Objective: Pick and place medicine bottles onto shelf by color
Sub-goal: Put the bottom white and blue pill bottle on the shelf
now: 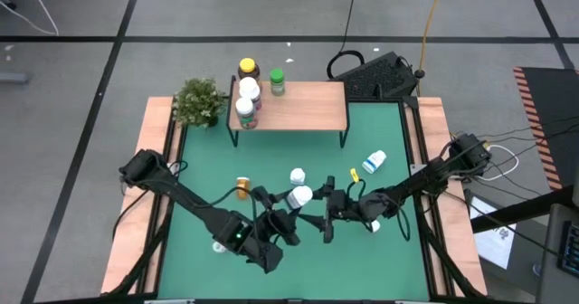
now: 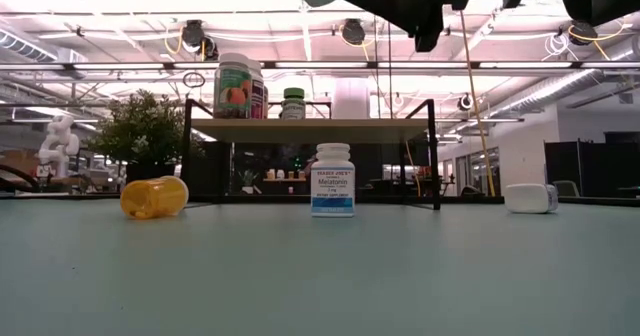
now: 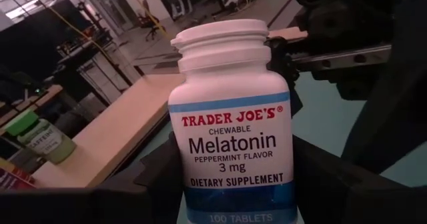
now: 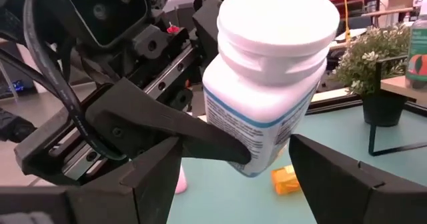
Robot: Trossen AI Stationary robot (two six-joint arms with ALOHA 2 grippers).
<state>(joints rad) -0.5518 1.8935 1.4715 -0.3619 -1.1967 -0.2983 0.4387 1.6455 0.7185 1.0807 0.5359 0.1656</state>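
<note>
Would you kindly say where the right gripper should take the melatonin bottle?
Take the bottle by its upper body, just under the cap, from the side away from the left gripper, which clamps its lower half; the open right gripper flanks it.

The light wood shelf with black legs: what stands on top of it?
On the light wood shelf stand a yellow-capped bottle, a green-capped bottle and two white-capped bottles, all at one end.

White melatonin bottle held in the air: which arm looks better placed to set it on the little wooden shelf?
Left, probably: the left gripper is shut on the white blue-labelled Melatonin bottle, while the right gripper only faces it, fingers open. The light wood shelf stands beyond both.
</note>
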